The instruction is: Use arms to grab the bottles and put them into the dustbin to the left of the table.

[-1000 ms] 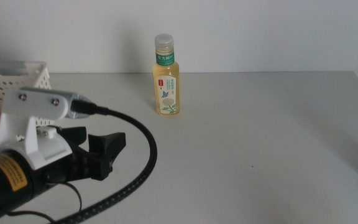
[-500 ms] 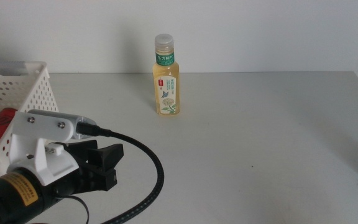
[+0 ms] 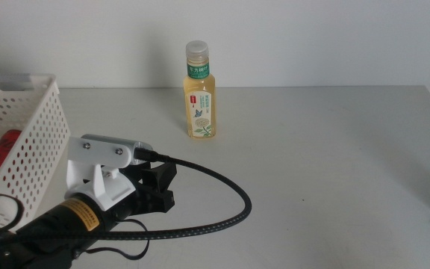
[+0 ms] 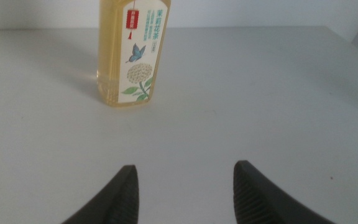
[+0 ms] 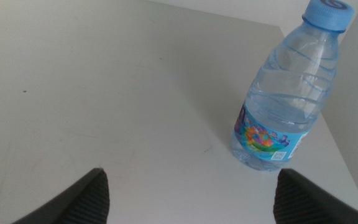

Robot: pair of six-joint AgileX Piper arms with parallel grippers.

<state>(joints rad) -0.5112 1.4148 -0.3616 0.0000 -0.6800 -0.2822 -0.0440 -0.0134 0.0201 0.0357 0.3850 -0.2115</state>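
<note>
The tea bottle [image 3: 199, 91] stands upright near the table's [image 3: 312, 164] far edge, straight ahead of the left gripper [image 3: 157, 188], whose jaws are spread apart and empty, well short of it. In the left wrist view the tea bottle sits slightly off-centre from the gap. The right gripper [image 5: 191, 196], jaws also wide, faces the upright water bottle [image 5: 288, 93] at the table's right edge.

A plain white matte wall [image 3: 327, 41] fills the background in the middle view. It is bare and evenly lit, a little greyer toward its upper corners, and its lower edge runs as a straight horizontal line across the picture. The left wrist view shows the same white wall [image 4: 260, 12] as a narrow strip. A tiny dark speck [image 3: 302, 200] lies alone on the pale grey surface well in front of the wall.
</note>
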